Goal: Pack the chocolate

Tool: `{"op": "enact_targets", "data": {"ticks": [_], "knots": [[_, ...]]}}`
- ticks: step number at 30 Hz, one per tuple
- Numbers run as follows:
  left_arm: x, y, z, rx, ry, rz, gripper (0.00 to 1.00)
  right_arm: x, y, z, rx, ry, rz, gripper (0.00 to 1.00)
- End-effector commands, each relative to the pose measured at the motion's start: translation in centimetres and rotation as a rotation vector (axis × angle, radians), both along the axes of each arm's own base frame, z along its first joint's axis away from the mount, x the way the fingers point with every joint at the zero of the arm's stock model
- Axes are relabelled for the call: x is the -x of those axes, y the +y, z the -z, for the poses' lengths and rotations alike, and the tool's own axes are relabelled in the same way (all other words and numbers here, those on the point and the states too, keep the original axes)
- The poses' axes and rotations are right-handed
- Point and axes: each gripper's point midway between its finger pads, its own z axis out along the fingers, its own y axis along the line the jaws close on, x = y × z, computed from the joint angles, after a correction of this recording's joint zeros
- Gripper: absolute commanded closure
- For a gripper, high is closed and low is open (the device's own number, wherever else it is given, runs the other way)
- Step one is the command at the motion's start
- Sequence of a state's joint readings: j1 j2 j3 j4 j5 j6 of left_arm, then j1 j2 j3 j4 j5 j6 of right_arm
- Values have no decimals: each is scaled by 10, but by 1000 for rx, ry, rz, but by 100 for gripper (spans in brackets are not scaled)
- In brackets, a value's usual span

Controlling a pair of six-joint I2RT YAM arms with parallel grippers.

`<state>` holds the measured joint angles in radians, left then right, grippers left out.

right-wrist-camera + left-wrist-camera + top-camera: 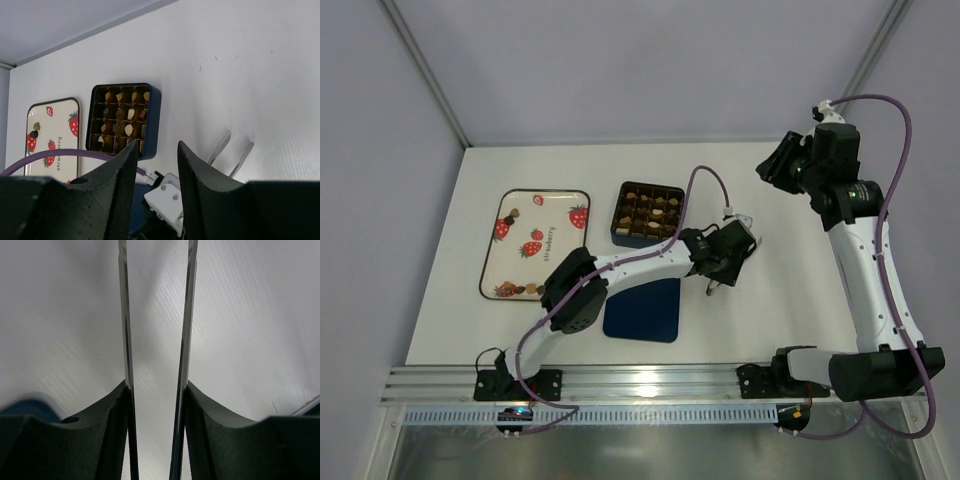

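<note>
Several small brown and tan pieces of chocolate lie at the near end of the strawberry-print tray; in the right wrist view the chocolate shows on that tray. More pieces sit in the cells of the dark-blue box. My left gripper hovers right of the box, shut on metal tweezers. Their prongs stand apart with nothing between them, over bare table. My right gripper is raised at the back right, open and empty.
A flat dark-blue lid lies on the white table in front of the box, under the left arm. The left arm's purple cable loops over the box. Walls close off the back and both sides.
</note>
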<state>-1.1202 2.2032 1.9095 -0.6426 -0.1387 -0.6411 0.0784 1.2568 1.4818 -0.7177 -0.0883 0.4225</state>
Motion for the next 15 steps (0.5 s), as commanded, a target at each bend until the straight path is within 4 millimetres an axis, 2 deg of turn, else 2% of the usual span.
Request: {"op": "enact_targets", "data": {"ticks": [1, 5, 6, 7, 9, 15], "knots": [[-40, -37, -28, 132, -168, -27, 56, 5, 0, -19, -19, -40, -4, 60], [-51, -48, -7, 99, -199, -18, 51, 16, -5, -16, 4, -43, 5, 60], [-54, -48, 9, 72, -200, -21, 48, 21, -7, -16, 11, -44, 8, 60], [-57, -53, 7, 81, -208, -23, 46, 24, -6, -11, 11, -32, 5, 60], [-60, -55, 24, 56, -212, -16, 43, 35, -6, -7, 11, -32, 0, 60], [-67, -65, 39, 62, -227, -16, 31, 56, -13, 13, 37, -1, 18, 60]]}}
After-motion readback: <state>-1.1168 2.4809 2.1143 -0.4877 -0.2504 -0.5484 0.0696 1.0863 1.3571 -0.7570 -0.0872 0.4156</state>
